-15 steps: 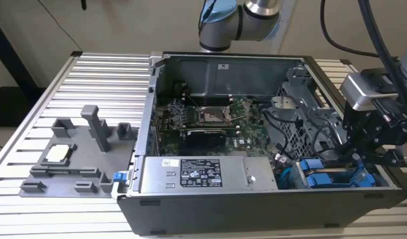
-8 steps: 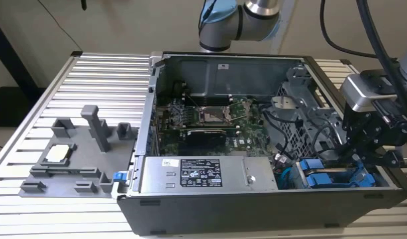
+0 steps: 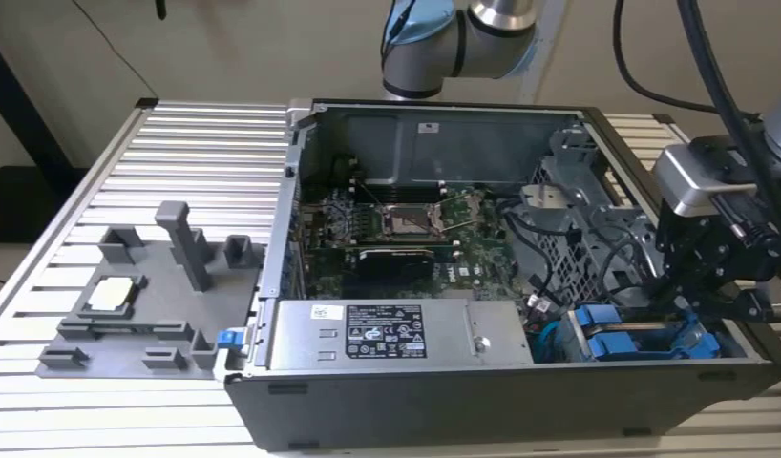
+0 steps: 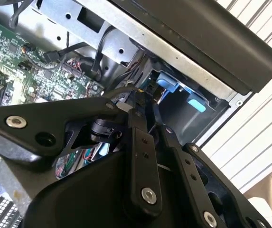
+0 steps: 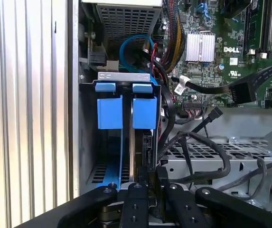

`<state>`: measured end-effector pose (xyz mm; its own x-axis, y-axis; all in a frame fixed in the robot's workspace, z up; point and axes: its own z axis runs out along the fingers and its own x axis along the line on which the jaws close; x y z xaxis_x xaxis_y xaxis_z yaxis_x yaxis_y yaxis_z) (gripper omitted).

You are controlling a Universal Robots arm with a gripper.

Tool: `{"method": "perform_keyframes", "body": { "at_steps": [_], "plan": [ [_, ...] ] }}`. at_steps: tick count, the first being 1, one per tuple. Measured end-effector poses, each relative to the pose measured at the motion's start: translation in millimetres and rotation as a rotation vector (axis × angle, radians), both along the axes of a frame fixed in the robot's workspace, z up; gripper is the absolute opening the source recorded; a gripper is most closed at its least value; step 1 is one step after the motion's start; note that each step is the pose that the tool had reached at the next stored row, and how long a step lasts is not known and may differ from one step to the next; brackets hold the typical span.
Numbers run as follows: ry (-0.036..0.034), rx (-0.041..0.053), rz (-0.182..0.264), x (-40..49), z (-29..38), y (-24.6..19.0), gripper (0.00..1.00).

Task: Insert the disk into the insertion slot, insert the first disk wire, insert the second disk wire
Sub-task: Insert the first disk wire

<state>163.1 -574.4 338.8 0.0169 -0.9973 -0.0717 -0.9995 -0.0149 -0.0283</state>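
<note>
Checking progress: two blue-fronted carriers sit side by side, pushed home in the insertion slot (image 5: 84,137) of the grey drive cage, at the corner of the open case where the gripper (image 5: 150,179) works. I take the disk (image 5: 144,113) to be the carrier in line with the gripper, with the other carrier (image 5: 109,113) just beside it. Step one therefore looks done.

Fingers (image 5: 136,194) are clenched nearly together, at the top of the cage at the disk's far end. Whether a connector is nipped between them I cannot make out.

Wire steps are unconfirmed. One black cable (image 5: 221,88) crosses above the perforated bracket (image 5: 207,152), well apart from the disk, and its plug end appears free.

Hidden:
- The disk's connector edge lies behind the fingers in both wrist views.
- Its labelled face stands edge-on inside the cage.
</note>
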Motion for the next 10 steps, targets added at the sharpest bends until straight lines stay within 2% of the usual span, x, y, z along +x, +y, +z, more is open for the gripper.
{"method": "perform_keyframes", "body": {
  "at_steps": [5, 10],
  "plan": [
    [-0.0002, -0.0004, 0.000, 0.0, -4.1, 0.0, 0.19],
    [-0.0005, -0.0003, 0.000, 0.0, -5.2, 0.0, 0.19]
  ]
}}
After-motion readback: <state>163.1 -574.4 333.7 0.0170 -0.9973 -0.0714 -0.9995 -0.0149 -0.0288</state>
